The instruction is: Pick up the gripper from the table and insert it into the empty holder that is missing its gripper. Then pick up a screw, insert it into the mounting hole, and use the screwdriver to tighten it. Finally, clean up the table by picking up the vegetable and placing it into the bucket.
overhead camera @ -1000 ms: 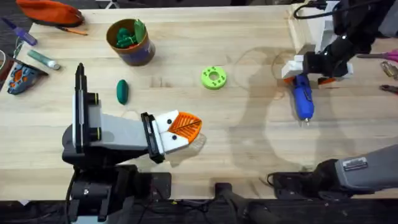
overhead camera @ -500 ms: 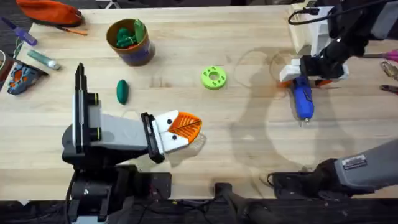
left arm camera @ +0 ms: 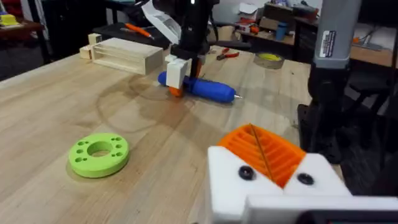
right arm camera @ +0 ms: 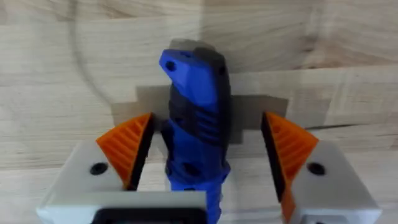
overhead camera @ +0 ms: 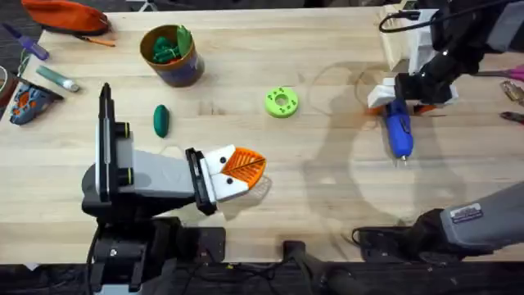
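The blue screwdriver [overhead camera: 399,129] lies on the table at the right, bit toward the front. My right gripper [overhead camera: 402,96] is lowered over its handle end, open, with an orange pad on each side of the blue body [right arm camera: 196,118] and a gap at both. My left gripper [overhead camera: 237,170] rests near the front, shut, its orange ribbed gripper pads [left arm camera: 264,149] pressed together between the white holders [left arm camera: 227,180]. Each holder shows a dark dot; I cannot tell screw from hole. The dark green vegetable [overhead camera: 161,120] lies in front of the tan bucket [overhead camera: 173,67].
A lime-green disc [overhead camera: 282,102] lies mid-table. A pale wooden block [overhead camera: 399,43] stands just behind the right gripper. An orange pouch [overhead camera: 65,15] and small tools lie at the far left, and pliers [overhead camera: 512,92] at the right edge.
The right arm lowered slightly over the screwdriver's handle end, then held still. The left arm and the other objects have not moved.
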Controlling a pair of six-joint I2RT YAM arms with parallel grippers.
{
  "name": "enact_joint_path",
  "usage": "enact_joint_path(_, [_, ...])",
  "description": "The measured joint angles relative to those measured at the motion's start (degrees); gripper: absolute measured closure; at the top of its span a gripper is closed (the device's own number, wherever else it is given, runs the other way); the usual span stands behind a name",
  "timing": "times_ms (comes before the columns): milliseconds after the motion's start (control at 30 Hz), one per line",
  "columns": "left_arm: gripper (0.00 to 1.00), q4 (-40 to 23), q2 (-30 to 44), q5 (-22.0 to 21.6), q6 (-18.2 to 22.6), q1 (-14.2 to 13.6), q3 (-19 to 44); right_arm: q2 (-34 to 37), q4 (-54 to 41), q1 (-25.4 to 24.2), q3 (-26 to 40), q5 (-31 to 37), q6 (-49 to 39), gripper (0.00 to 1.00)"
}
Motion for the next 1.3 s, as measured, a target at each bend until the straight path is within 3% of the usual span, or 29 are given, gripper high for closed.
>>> enact_joint_path(133, [0.989,0.0,0.0,0.0,0.0,0.0,0.0,0.04,-0.11,0.15,-0.02,-0.44,-0.02,0.107])
enact_joint_path(300, [0.989,0.0,0.0,0.0,0.0,0.0,0.0,0.11,-0.15,1.36,-0.02,-0.76,-0.02,0.388])
enact_joint_path(667, [0.989,0.0,0.0,0.0,0.0,0.0,0.0,0.28,-0.11,2.1,0.0,0.4,-0.85,0.763])
enact_joint_path(800, [0.989,0.0,0.01,0.0,0.0,0.0,0.0,0.61,-0.32,2.1,0.0,0.84,-1.03,0.973])
enact_joint_path(1300, [0.989,0.0,0.02,0.0,0.0,0.0,0.0,0.65,-0.78,2.1,0.0,0.87,-1.05,0.978])
